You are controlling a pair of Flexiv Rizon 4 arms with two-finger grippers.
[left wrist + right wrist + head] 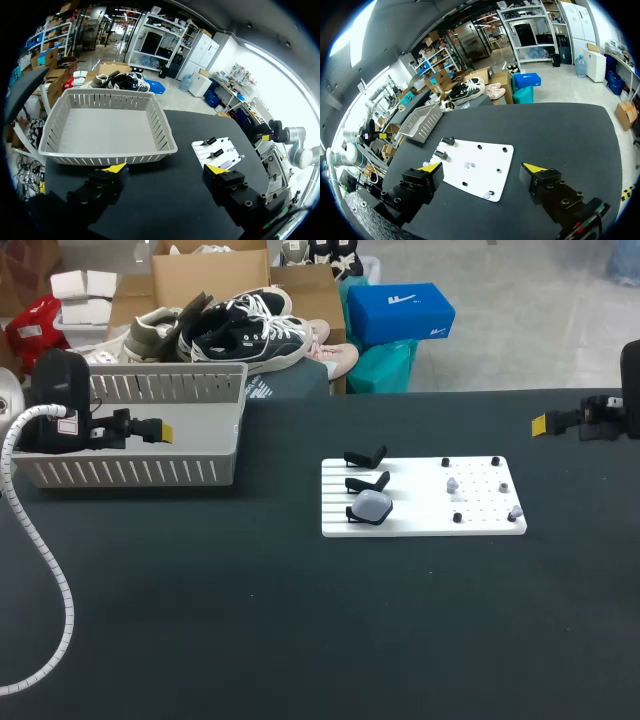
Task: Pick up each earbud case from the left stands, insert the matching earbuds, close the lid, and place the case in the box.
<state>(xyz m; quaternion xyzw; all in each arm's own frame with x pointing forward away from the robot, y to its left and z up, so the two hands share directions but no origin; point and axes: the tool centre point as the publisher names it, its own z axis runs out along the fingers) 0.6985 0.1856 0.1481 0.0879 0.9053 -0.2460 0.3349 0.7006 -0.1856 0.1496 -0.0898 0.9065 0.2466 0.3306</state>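
Black table (300, 640), slatted basket (130, 475), rounded case (372, 505)

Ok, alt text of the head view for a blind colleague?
A white board mid-table carries three black stands, the nearest holding an earbud case, with earbuds among pegs alongside. The left pincer hangs near a grey basket at left; the right pincer is at the right edge.

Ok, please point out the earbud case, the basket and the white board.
earbud case (372, 505), head view, rounded top
basket (105, 130), left wrist view, bare floor
white board (481, 175), right wrist view, bare middle
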